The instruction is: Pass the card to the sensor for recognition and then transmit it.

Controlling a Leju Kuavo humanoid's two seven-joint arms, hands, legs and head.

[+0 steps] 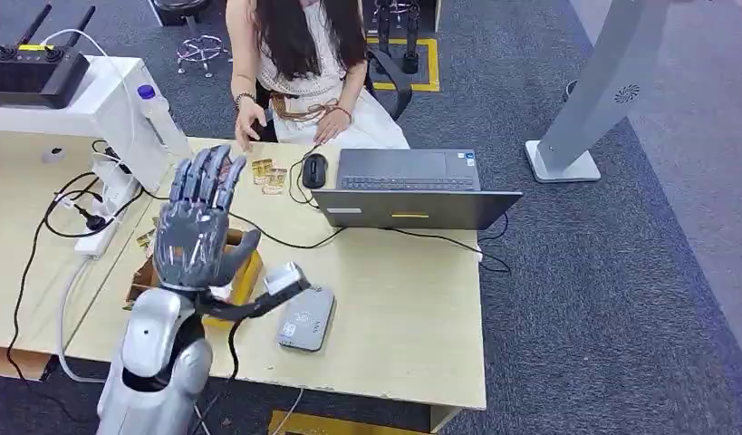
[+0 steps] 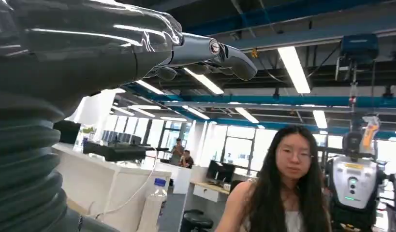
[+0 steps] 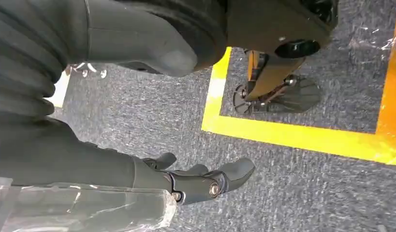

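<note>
A grey laptop (image 1: pixel 410 188) is seen open at centre frame, with a black mouse (image 1: pixel 314 169) just left of it. A seated person (image 1: pixel 305 63) is shown at top centre, and a white power strip (image 1: pixel 102 234) is placed at left.

A robotics test lab inside an open industrial office hall.

A pale wooden desk (image 1: pixel 412 308) carried a laptop (image 1: pixel 410 188), a mouse (image 1: pixel 314 169) and trailing cables to a power strip (image 1: pixel 100 237) at nine o'clock. A person (image 1: pixel 308 63) sat at twelve o'clock on a rolling chair. Grey carpet (image 1: pixel 621 299) bore yellow floor tape (image 3: pixel 302 137) marking a bay. At ten o'clock a white cabinet (image 1: pixel 95 109) held a black antenna controller (image 1: pixel 36 68). A grey stand base (image 1: pixel 563 163) stood at two o'clock. The left wrist view showed exposed blue ceiling beams (image 2: pixel 302 99), strip lights (image 2: pixel 293 67), distant workstations and another humanoid robot (image 2: pixel 354 188) hung from a hoist.
</note>
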